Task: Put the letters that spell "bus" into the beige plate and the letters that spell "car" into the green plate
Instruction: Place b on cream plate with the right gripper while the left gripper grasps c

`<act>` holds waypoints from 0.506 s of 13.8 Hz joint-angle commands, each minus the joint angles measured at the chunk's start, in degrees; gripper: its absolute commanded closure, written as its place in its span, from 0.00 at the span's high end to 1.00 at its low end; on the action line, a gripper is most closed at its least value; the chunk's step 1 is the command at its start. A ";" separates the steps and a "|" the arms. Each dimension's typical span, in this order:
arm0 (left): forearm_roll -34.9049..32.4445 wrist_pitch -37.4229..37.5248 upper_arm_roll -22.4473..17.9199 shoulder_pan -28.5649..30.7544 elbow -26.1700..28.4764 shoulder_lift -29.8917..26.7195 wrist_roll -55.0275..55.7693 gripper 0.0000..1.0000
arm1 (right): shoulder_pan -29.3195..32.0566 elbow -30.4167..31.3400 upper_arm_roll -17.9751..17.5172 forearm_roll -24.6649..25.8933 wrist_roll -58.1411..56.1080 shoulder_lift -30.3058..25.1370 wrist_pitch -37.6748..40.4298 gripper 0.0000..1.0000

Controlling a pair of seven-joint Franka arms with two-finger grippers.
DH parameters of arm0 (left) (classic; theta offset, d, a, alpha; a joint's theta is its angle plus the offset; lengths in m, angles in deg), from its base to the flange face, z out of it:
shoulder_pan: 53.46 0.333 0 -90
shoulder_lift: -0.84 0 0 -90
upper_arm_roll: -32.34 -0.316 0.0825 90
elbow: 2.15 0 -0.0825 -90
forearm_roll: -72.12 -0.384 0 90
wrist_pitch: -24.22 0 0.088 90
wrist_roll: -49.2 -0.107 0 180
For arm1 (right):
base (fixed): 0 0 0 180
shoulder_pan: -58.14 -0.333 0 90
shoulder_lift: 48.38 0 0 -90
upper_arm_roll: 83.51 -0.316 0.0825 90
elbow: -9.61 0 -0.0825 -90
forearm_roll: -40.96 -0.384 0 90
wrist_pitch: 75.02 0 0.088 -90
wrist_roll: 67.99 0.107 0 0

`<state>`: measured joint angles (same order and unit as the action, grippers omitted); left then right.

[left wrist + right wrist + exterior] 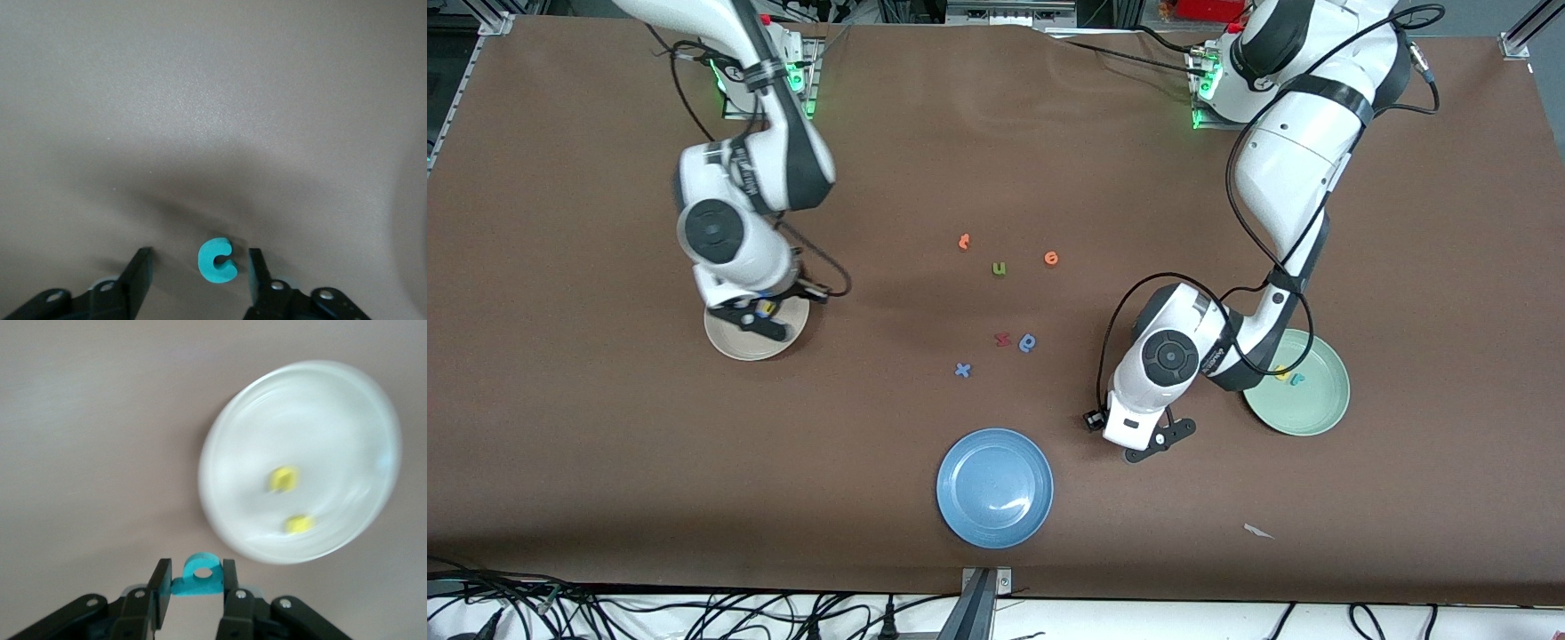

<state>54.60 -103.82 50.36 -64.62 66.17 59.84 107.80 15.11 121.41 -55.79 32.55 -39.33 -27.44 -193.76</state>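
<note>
Brown table (996, 133) | left tool (200, 263) apart around teal "c" (217, 260) | right tool (192, 583) clamped on teal "b" (199, 577) beside beige plate (227, 440)

- Both arms are clad in glossy white shells, broken by black bands at the joints.
- A round grey-black cap is set into each wrist housing.
- Black cables are looped loosely along both arms.
- Green lights are shown at both bases.
- The left gripper (197, 273) and right gripper (193, 587) are built of matte black fingers, fastened with silver screws.
</note>
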 commanded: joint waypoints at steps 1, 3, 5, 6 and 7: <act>1.00 0.25 -1.05 -1.06 -2.57 1.46 1.43 0.58 | 2.49 1.93 2.52 -0.99 -9.40 1.99 0.00 0.10; 1.00 0.25 -1.49 -1.32 -2.57 1.55 1.52 0.51 | 5.58 1.93 2.43 -1.08 -11.34 5.50 -1.14 0.11; 1.00 0.25 -1.49 -1.41 -2.57 1.55 1.43 0.44 | 7.08 2.02 2.17 -3.08 -12.49 8.84 -2.63 0.13; 1.00 0.25 -1.49 -1.41 -2.57 1.55 1.43 0.41 | 7.08 1.93 2.17 -4.93 -12.93 10.08 -2.90 0.30; 1.00 0.33 -1.49 -1.41 -2.57 1.55 1.43 0.38 | 7.08 1.76 2.08 -5.12 -13.28 10.44 -2.90 0.80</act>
<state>54.60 -103.76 49.95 -64.76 65.72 59.99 108.89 22.24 123.99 -53.16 29.56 -51.29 -18.72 -196.15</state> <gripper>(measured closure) 0.590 0.652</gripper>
